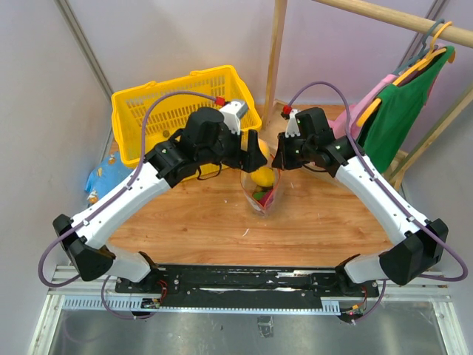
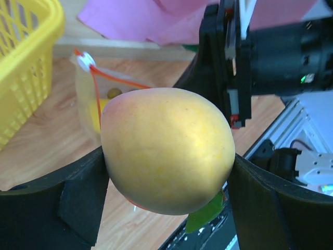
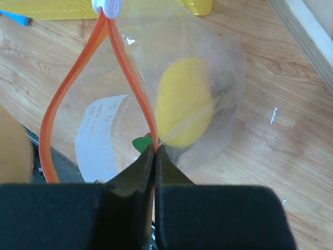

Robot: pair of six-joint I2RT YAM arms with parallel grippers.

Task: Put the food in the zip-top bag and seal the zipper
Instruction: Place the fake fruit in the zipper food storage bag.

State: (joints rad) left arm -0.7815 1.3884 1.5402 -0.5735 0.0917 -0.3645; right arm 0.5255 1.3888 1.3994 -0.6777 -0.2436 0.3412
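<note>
Risk at the bag [image 1: 260, 194]: pinched at one spot only, the right gripper [image 3: 155, 156] clamped tight on the zipper [image 3: 127, 73], so prone to fold, twist or tip on the table [image 1: 185, 214] under a push from above. Risk of crowding too, with a yellow piece [image 3: 184, 101] and other bits inside. Risk with the fruit [image 2: 166, 148] — gripped across its middle by the wide-spread left gripper [image 2: 167, 182], and looking bulkier than the gap between the two red strips. Likely to snag a strip, drag the bag along, or roll toward the basket [image 1: 177, 92] if released off-centre.

Position: bag upright between both grippers, mouth up and held apart, slider [image 3: 106, 6] at the end away from the right gripper. Fruit just above and beside the mouth — not yet inside.
</note>
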